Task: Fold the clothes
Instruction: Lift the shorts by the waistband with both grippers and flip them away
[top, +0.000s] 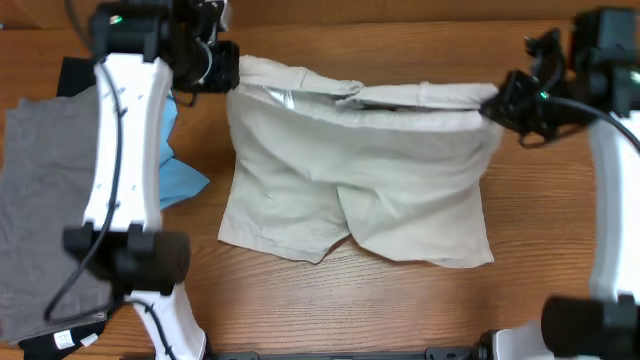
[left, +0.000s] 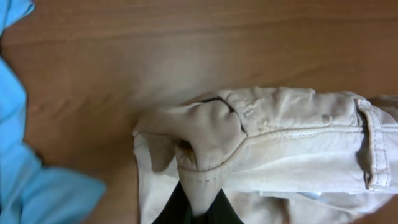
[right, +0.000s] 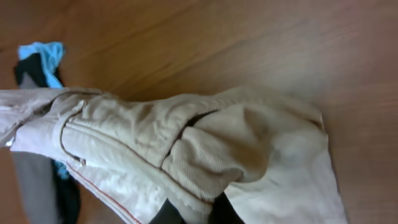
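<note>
The clothes, pale beige shorts (top: 360, 175), lie spread on the wooden table with the legs toward the front and the waistband lifted along the far side. My left gripper (top: 222, 68) is shut on the left end of the waistband (left: 205, 149); its dark fingers (left: 171, 211) pinch a fold of beige cloth. At the right end my right gripper (top: 497, 103) is shut on the waistband's other corner (right: 205, 162), with cloth squeezed between its dark fingers (right: 227, 211). The band hangs stretched between the two grippers.
Darker grey shorts (top: 45, 200) lie at the left edge under the left arm. A light blue garment (top: 180, 175) sits between them and the beige shorts, also seen in the left wrist view as blue cloth (left: 37, 186). Bare wood shows in front and to the right.
</note>
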